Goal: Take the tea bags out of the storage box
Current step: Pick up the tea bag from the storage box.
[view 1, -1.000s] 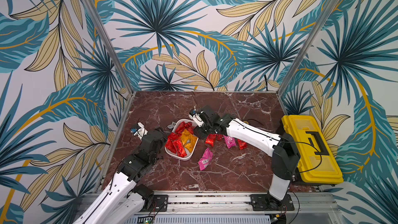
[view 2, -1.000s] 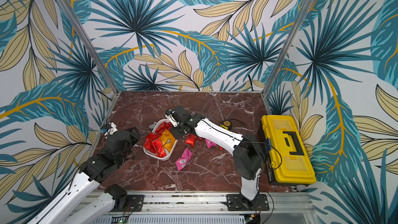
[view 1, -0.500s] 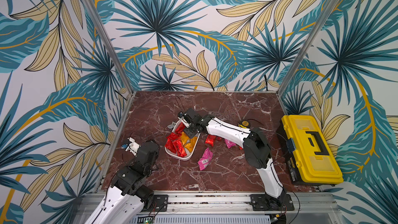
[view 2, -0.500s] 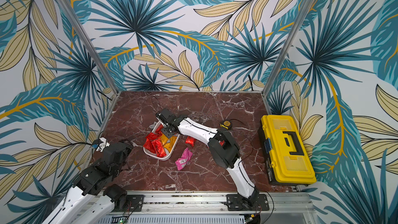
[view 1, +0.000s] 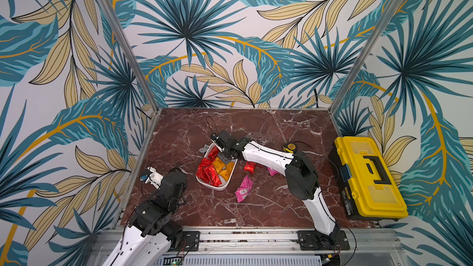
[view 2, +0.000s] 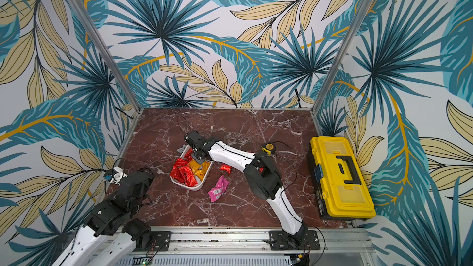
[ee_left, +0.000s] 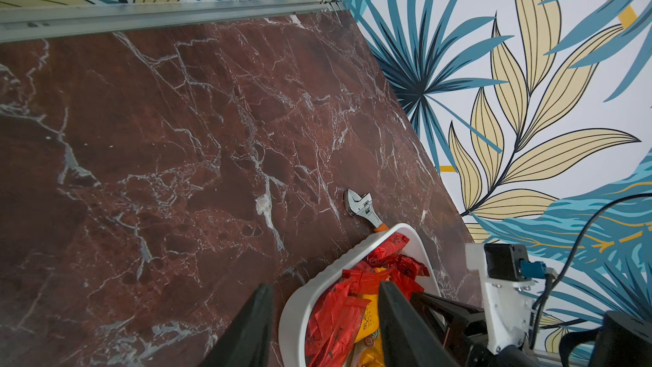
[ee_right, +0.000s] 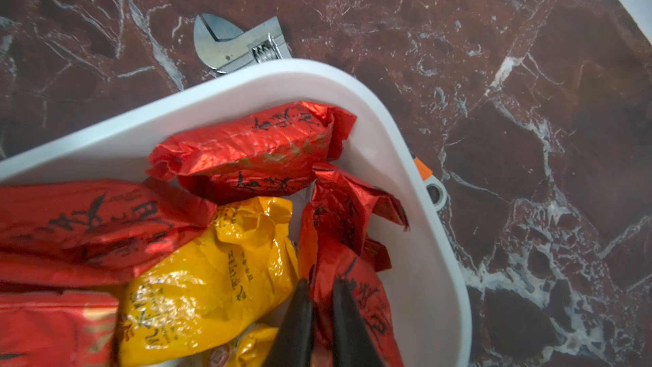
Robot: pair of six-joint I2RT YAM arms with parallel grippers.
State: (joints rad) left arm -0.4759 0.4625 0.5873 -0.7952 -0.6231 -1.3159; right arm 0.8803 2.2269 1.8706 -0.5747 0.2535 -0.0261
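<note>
The white storage box (view 1: 217,188) (view 2: 190,188) lies left of the table's middle, with several red and orange-yellow tea bags in it. My right gripper (ee_right: 323,287) reaches into the box's far end (view 1: 225,158) and is shut on the edge of a red tea bag (ee_right: 367,298), next to a yellow tea bag (ee_right: 211,277). On the marble right of the box lie a red tea bag (view 1: 249,167) and two pink ones (view 1: 244,191) (view 1: 272,171). My left gripper (ee_left: 324,284) stands open and empty, off the box's left side; the box rim (ee_left: 300,298) shows between its fingers.
A metal wrench (ee_left: 363,206) (ee_right: 233,44) lies partly under the box's far end. A yellow tape measure (view 1: 290,147) sits behind the right arm. The big yellow toolbox (view 1: 368,177) stands at the right edge. Patterned walls close in three sides.
My right gripper has moved over the box's far end and closed its jaws on a red tea bag. The left arm has drawn back toward the front left.
</note>
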